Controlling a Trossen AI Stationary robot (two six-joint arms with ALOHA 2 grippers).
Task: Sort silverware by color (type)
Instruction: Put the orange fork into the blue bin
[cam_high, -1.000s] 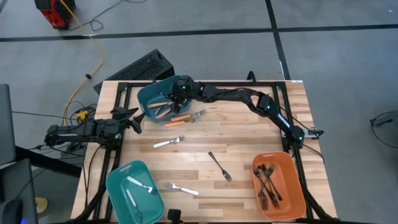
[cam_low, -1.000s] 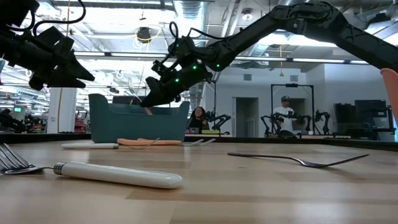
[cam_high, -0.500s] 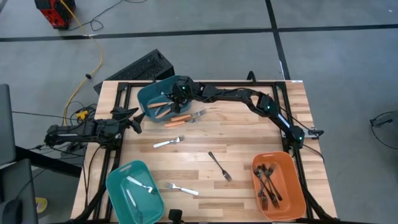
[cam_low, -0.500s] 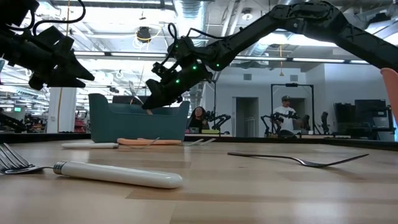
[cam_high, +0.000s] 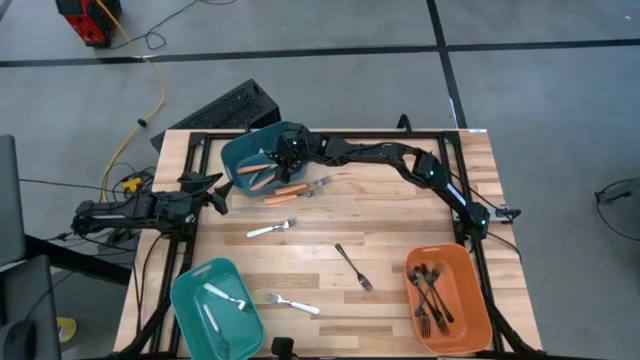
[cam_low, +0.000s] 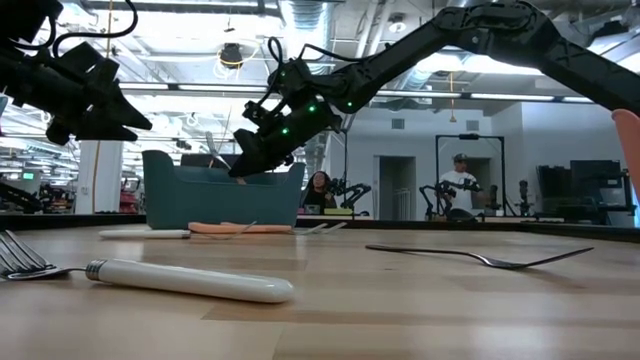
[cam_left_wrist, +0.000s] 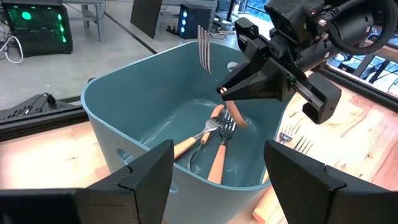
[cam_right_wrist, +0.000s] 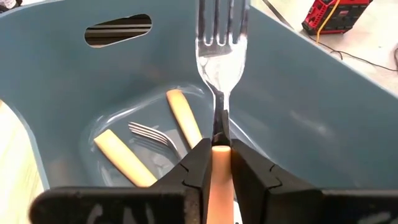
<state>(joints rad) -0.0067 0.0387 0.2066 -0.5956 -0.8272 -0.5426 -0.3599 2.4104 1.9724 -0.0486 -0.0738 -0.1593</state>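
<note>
My right gripper (cam_high: 287, 157) reaches over the far-left teal bin (cam_high: 238, 150) and is shut on an orange-handled fork (cam_right_wrist: 221, 62), whose silver tines (cam_left_wrist: 204, 46) stand above the rim. A few more orange-handled forks (cam_left_wrist: 214, 146) lie on the bin's floor. My left gripper (cam_left_wrist: 217, 165) waits open beside that bin, at the table's left edge (cam_high: 213, 195). Two orange-handled forks (cam_high: 290, 192) lie flat on the table beside the bin. A white fork (cam_high: 270, 230), a black fork (cam_high: 352, 267) and another white fork (cam_high: 292, 303) also lie flat on the wood. My right gripper pinches the fork between its two fingers at the top of the orange handle (cam_right_wrist: 221, 154), just below the silver neck. The fingers (cam_left_wrist: 249, 87) come slanting down from the table's right side. The fork is lifted clear and tilted, tines up, with its handle end (cam_left_wrist: 239, 121) inside the bin.
A second teal bin (cam_high: 190, 290) at the near left holds white forks. An orange bin (cam_high: 470, 275) at the near right holds black forks. Bare wood lies between the scattered forks at mid-table. People stand in the room beyond the table.
</note>
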